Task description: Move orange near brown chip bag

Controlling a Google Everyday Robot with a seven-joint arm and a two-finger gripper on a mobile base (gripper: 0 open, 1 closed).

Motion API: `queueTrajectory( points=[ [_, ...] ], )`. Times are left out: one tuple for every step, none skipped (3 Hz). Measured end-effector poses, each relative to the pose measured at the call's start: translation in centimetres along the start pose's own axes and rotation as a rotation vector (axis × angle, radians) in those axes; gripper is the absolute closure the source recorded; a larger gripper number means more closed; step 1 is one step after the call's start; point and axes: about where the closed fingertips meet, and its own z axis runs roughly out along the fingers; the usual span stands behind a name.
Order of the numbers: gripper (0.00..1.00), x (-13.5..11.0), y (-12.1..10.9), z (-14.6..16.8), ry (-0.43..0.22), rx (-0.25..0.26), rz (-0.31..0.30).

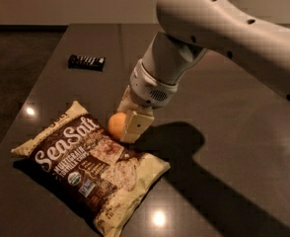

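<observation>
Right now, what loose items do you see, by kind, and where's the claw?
Fruit: 1, the orange.
Chip bags: 1, the brown chip bag.
Snack bars: 1, the black snack bar, far side.
Total: 3.
The claw is opening at the orange right beside the bag, low over the table.

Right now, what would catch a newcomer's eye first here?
A big white arm reaches down, and its tool is opening at a small orange right beside the top edge of the brown chip bag. Farther back on the dark table lies a black snack bar.
</observation>
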Motion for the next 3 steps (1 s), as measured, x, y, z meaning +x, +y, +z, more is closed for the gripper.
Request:
queueTrajectory(
  points=[
    [0.04,-0.14,0.09,-0.03,0.001,0.002,-0.003],
    [0.00,-0.21,0.14,-0.05,0.002,0.002,-0.004],
    [0.00,-0.21,0.14,-0.05,0.002,0.002,-0.004]
  ],
)
